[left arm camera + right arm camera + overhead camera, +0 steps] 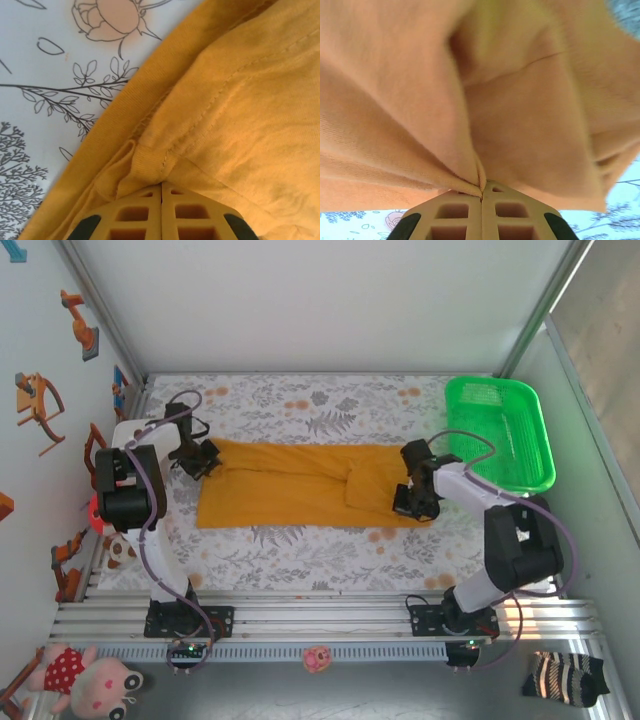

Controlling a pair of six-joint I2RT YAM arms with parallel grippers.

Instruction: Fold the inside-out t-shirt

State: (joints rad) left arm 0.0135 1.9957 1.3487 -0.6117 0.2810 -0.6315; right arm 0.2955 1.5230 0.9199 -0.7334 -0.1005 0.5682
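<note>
Lying across mid-frame in the top view, the inside-out t-shirt (pixel 300 485) is being pinched at its L end by the left gripper (pixel 161 186), jaws pressed together on a hem fold, & at its R end by the right gripper (pixel 481 187), clamping bunched cloth. Risk: L's thin pinch could be lost if the ends are lifted unevenly. Count: 1 shirt, 2 grippers, 1 green basket (pixel 500 430).

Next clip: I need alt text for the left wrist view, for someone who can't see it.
The left gripper, yellow and shut at the bottom edge, pinches a stitched seam of the mustard inside-out t-shirt. The shirt covers the right and lower area; a floral-print table cover lies at upper left.
</note>
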